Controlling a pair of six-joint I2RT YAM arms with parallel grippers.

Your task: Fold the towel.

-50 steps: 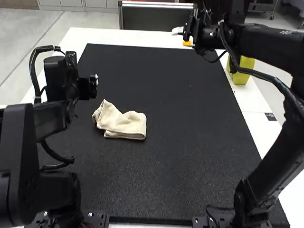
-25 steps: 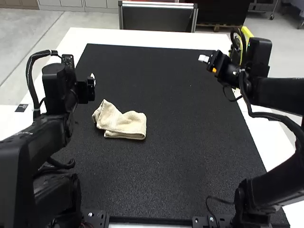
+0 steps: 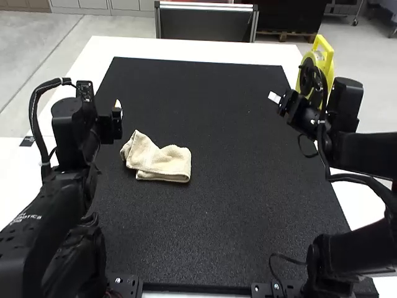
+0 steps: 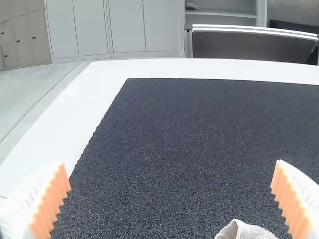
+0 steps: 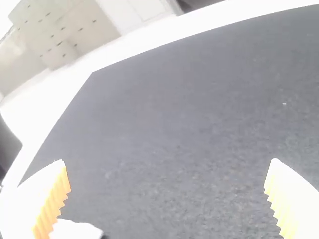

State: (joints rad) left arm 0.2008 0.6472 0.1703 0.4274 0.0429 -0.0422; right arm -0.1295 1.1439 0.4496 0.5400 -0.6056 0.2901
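In the high view we see the cream towel (image 3: pixel 162 161) left of the frame's centre, lying on the dark mat (image 3: pixel 205 236). We note its form: the right-hand part is a fairly flat, folded band with a rounded fold at its right end, while the left-hand part is bunched, with a blunt peak pointing toward the top of the frame. Near the towel, to its upper left, we find the left gripper (image 3: pixel 118 112), apart from the cloth. In the left wrist view we observe this left gripper (image 4: pixel 172 199) with its two ribbed orange pads (image 4: pixel 54 199) spread wide and nothing in its hold; a bit of the towel shows near one finger. Farther out, in the upper right of the high view, we locate the right gripper (image 3: pixel 274 97), well apart from the towel; the right wrist view shows us its fingers likewise wide apart, gripping nothing. Just beside the right arm (image 3: pixel 366 149) we see an upright yellow object (image 3: pixel 325 56), partly hidden by it. Around the mat we trace the white border of the table (image 3: pixel 186 49).
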